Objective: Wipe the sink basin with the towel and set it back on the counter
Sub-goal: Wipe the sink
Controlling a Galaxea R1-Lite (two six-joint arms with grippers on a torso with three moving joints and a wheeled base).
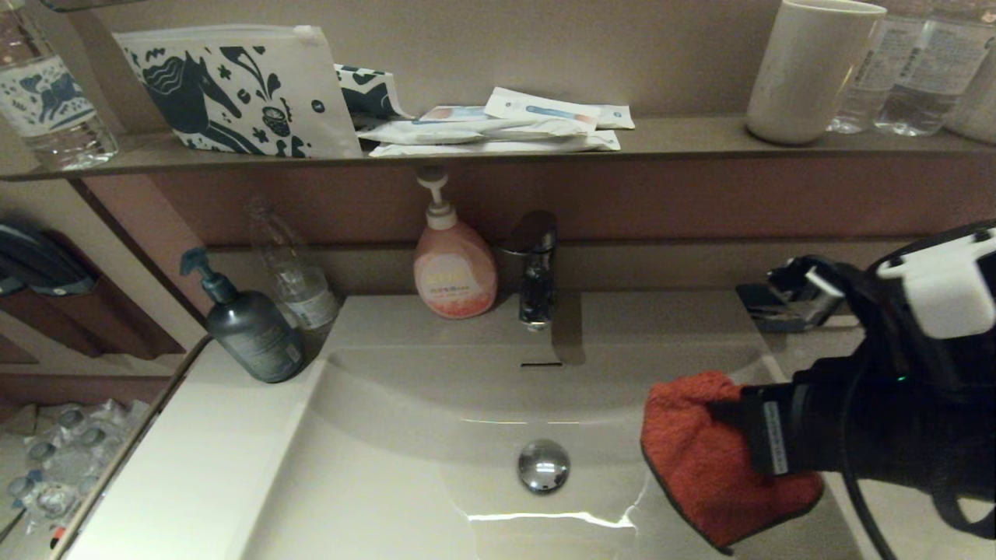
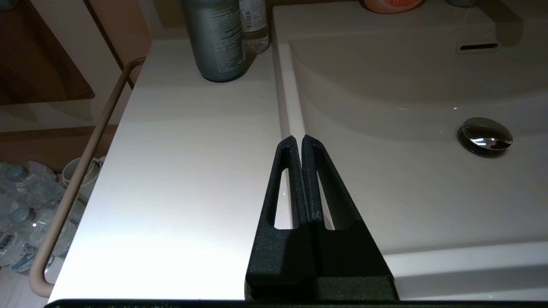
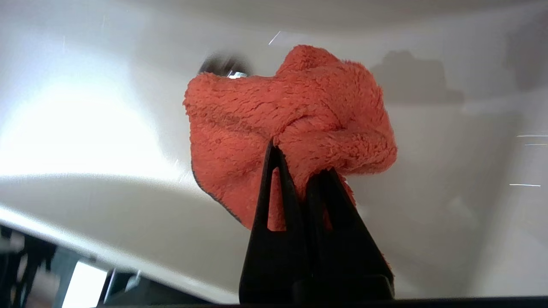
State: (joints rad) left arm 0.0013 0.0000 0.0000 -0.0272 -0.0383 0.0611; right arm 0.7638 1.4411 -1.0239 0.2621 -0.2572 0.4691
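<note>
Pinching the one towel, the right gripper is held over the sink basin's right side, near its front edge.

The fingertips are buried in bunched orange-red terry; a dark stitched edge is seen, and the drain plug is half hidden in the right wrist view. The left gripper, pressed together and empty, is parked above the counter's edge beside the basin.

Probably hotel bathroom: sink basin, toiletries.
</note>
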